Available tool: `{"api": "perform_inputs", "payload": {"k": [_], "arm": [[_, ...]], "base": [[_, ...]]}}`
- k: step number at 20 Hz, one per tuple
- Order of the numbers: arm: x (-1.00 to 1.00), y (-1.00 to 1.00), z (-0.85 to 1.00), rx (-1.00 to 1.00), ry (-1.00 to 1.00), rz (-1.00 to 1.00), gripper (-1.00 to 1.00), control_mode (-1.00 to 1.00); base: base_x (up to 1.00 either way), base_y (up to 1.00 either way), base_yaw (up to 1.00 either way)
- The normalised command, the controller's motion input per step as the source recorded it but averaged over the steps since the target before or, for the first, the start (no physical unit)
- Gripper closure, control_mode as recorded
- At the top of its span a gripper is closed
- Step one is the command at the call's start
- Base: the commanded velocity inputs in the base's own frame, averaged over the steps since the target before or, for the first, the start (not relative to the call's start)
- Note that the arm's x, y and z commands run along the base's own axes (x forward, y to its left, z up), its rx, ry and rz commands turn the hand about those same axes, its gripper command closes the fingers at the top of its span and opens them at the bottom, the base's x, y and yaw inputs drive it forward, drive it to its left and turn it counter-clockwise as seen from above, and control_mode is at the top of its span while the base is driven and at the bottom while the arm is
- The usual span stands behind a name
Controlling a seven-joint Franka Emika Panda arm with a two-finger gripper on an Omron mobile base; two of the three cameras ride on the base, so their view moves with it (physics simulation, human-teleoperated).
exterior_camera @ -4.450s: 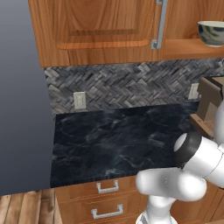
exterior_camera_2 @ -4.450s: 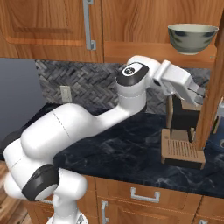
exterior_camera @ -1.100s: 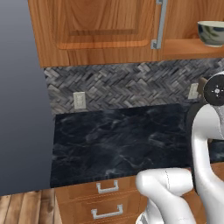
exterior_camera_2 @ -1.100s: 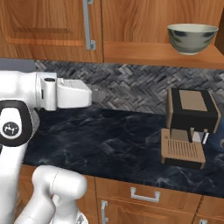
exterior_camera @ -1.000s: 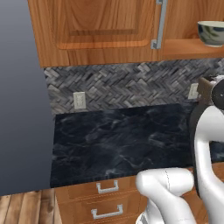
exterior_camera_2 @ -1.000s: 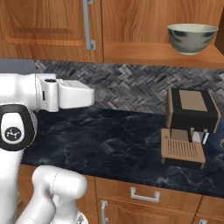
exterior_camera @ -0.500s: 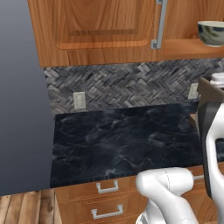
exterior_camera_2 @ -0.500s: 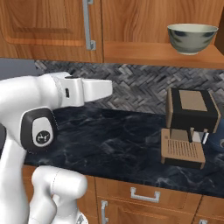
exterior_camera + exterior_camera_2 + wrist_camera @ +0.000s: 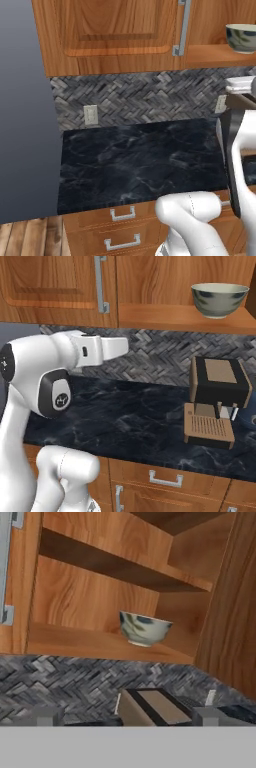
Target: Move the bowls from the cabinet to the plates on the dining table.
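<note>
The claw shows as 2 small grey finger tips at the bottom of the hand view, standing well apart with nothing between them, so the claw is released. It points up toward the open compartment of the orange-brown wooden wall cabinet.

1 deep round glazed bowl, cream with dark blue-green mottling, stands upright on the lower wooden shelf of that compartment, toward its right side and near the inner side wall. In the right base view the bowl sits on the shelf at the upper right, to the right of the closed raised-panel door with its grey metal bar handle. In the left base view the bowl is at the upper right edge, partly cut off by the frame.

The white arm rises from the lower left of the right base view, with its forearm reaching level to the right in front of the grey herringbone tile backsplash.

Below the shelf, a black and tan coffee machine stands on the black white-veined marble tabletop, almost directly under the bowl. Orange-brown drawer fronts with small grey handles run beneath the tabletop. A white wall outlet is set in the backsplash at the left.
</note>
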Motion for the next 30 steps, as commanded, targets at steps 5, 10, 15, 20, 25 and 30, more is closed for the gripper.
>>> {"api": "perform_inputs", "payload": {"k": [5,10,15,20,25,30], "arm": [[0.1,0.38,0.08,0.0,-0.02,0.14,-1.0,-1.0],[0.29,0.23,0.08,0.01,-0.01,0.16,-1.0,-1.0],[0.46,0.18,0.1,0.01,0.0,0.18,-1.0,-1.0],[0.32,0.28,0.12,0.0,0.0,0.16,-1.0,-1.0],[0.15,0.32,0.06,0.0,-0.01,0.15,-1.0,-1.0],[0.04,0.23,0.08,0.0,-0.03,0.1,-1.0,-1.0]], "base": [[0.0,0.0,0.0],[0.0,0.0,0.0],[0.0,0.0,0.0],[0.0,0.0,0.0],[0.0,0.0,0.0],[0.0,0.0,0.0]]}}
